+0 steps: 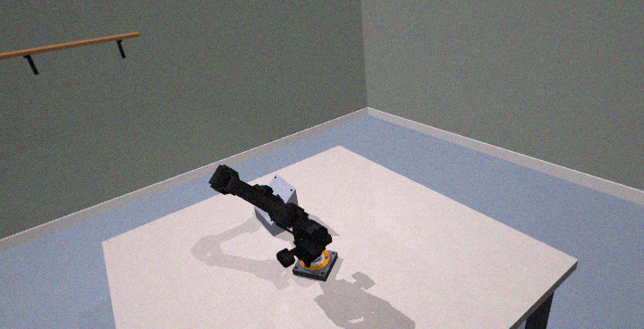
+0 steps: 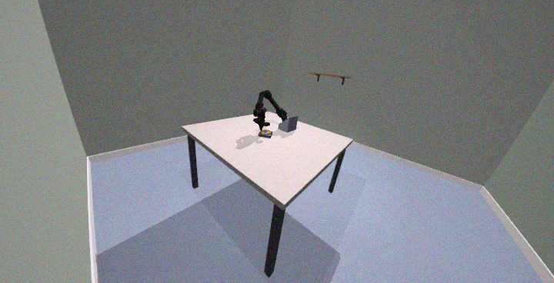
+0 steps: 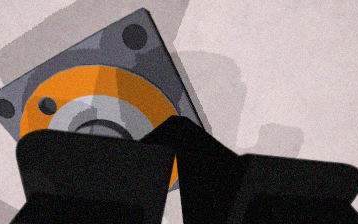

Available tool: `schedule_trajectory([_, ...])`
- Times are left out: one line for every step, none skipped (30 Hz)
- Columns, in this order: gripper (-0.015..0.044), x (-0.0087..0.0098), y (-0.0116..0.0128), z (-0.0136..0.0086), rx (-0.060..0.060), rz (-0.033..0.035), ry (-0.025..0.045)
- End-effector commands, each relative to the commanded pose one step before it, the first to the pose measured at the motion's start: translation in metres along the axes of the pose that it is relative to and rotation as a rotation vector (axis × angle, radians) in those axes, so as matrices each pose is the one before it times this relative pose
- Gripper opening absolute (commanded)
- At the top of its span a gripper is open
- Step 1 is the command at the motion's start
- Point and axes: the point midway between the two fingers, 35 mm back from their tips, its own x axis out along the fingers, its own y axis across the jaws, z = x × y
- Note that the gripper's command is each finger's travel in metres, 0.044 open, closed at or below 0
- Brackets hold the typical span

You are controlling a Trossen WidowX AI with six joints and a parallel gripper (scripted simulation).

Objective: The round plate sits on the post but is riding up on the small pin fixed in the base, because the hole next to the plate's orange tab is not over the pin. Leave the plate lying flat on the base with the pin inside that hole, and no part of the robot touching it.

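Note:
The round plate [image 1: 320, 266] [image 2: 265, 131] [image 3: 70, 82], an orange ring with a pale grey centre, sits around the post [image 3: 100, 132] on the dark square base [image 1: 310, 274] [image 2: 265, 136] [image 3: 166, 75]. A round hole [image 3: 47, 106] shows in the orange ring at left in the wrist view. The fingers cover the plate's near part there. I cannot make out the tab or the pin, nor tell whether the plate lies flat. My gripper [image 1: 308, 264] [image 2: 261, 129] [image 3: 177, 123] is shut and empty, its tips low at the plate's edge region. Whether they touch the plate is unclear.
A grey wedge-shaped block [image 1: 283, 188] [image 2: 290, 124] stands on the table [image 1: 427, 245] [image 2: 279, 164] behind the base, with the arm mounted on it. The arm reaches over it and casts shadows around the base. A wooden rail [image 1: 76, 45] [image 2: 330, 74] is on the wall.

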Motion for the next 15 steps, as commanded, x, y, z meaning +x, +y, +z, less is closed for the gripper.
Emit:
schedule_trajectory([0.0000,0.00228,-0.00300,-0.00701,-0.0091,-0.00482,0.01040])
schedule_trajectory([0.0000,-0.00030,-0.00051,-0.00125,-0.0001,0.00001,0.00004])
schedule_trajectory([0.0000,-0.00001,-0.00035,-0.00099,0.0000,-0.00001,0.00004])
schedule_trajectory([0.0000,-0.00012,-0.00039,-0.00097,0.0000,-0.00001,0.00004])
schedule_trajectory([0.0000,-0.00005,-0.00044,-0.00103,0.0000,-0.00001,0.00004])
schedule_trajectory([0.0000,-0.00013,-0.00045,-0.00110,0.0000,-0.00001,0.00005])
schedule_trajectory([0.0000,-0.00014,-0.00041,-0.00115,0.0000,-0.00001,0.00005])
schedule_trajectory([0.0000,-0.00005,-0.00036,-0.00117,0.0000,-0.00001,0.00005])
schedule_trajectory([0.0000,-0.00018,-0.00030,-0.00114,0.0000,-0.00001,0.00005])
schedule_trajectory([0.0000,-0.00037,-0.00031,-0.00137,-0.0001,0.00000,0.00006])
schedule_trajectory([0.0000,-0.00015,-0.00009,-0.00115,0.0000,0.00000,0.00005])
schedule_trajectory([0.0000,-0.00003,-0.00004,-0.00111,0.0000,0.00000,0.00005])
schedule_trajectory([0.0000,-0.00024,-0.00008,-0.00108,0.0000,0.00001,0.00005])
schedule_trajectory([0.0000,-0.00011,-0.00013,-0.00111,0.0000,0.00000,0.00005])
schedule_trajectory([0.0000,-0.00015,-0.00017,-0.00120,0.0000,0.00000,0.00006])
